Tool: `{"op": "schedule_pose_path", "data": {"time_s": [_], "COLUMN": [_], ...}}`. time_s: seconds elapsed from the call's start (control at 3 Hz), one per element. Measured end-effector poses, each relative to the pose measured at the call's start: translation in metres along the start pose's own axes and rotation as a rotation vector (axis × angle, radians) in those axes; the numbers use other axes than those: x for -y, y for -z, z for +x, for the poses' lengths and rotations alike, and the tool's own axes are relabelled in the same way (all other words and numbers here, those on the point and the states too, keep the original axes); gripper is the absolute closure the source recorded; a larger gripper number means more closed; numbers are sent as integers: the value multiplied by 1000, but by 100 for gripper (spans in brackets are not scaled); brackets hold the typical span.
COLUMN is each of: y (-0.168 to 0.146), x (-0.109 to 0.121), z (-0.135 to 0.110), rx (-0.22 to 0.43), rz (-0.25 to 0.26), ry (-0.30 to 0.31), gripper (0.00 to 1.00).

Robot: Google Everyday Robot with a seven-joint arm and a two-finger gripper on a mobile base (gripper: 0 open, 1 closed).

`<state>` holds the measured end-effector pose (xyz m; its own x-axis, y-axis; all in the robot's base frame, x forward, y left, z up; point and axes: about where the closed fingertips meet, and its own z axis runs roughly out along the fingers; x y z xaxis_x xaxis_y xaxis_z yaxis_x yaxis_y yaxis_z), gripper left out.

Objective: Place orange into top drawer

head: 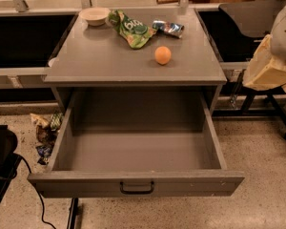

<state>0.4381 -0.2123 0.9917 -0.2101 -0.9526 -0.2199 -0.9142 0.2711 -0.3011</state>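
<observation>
Where the orange lies: the small round smooth orange fruit [163, 55] sits on the flat top of the square grey cabinet [95, 58], in the front right part of that top. It is apart from everything else there and outside the drawer.
Top drawer: the wide, shallow grey box drawer [190, 184] is pulled far out toward the camera, below the cabinet top. Its inner floor and side walls show in full.
Handle: a small black bar handle [137, 188] sits at the centre of the drawer's flat grey front panel.
Gripper: at the right edge of the camera view, but how far open it is and whether it holds anything cannot be told.
Right edge: a pale rounded shape with a beige covered part [269, 63] hangs beside the cabinet, well apart from the orange. It is the arm's gripper.
Green bag: a crumpled green snack bag with white lettering [132, 28] lies at the back of the top, behind and left of the orange.
Bowl: a beige round bowl [94, 15] stands upright at the back left corner, just beside the bag's upper end.
Can: a blue and silver drink can [168, 28] lies right of the bag, behind the orange.
Floor: crumpled litter [46, 130] lies on the speckled pale floor [262, 156], left of the drawer.
Lower left: a black object [1, 151] trails a thin black cable.
</observation>
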Motion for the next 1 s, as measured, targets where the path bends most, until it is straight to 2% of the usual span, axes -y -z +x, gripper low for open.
{"op": "schedule_pose_path", "data": {"time_s": [0.33, 0.67, 1.0], "y": [0, 0, -12], "x": [0, 0, 28], "z": [0, 0, 3], "rx": [0, 0, 76], "rz": [0, 0, 43], "ry": [0, 0, -42], "gripper": [100, 81, 58]}}
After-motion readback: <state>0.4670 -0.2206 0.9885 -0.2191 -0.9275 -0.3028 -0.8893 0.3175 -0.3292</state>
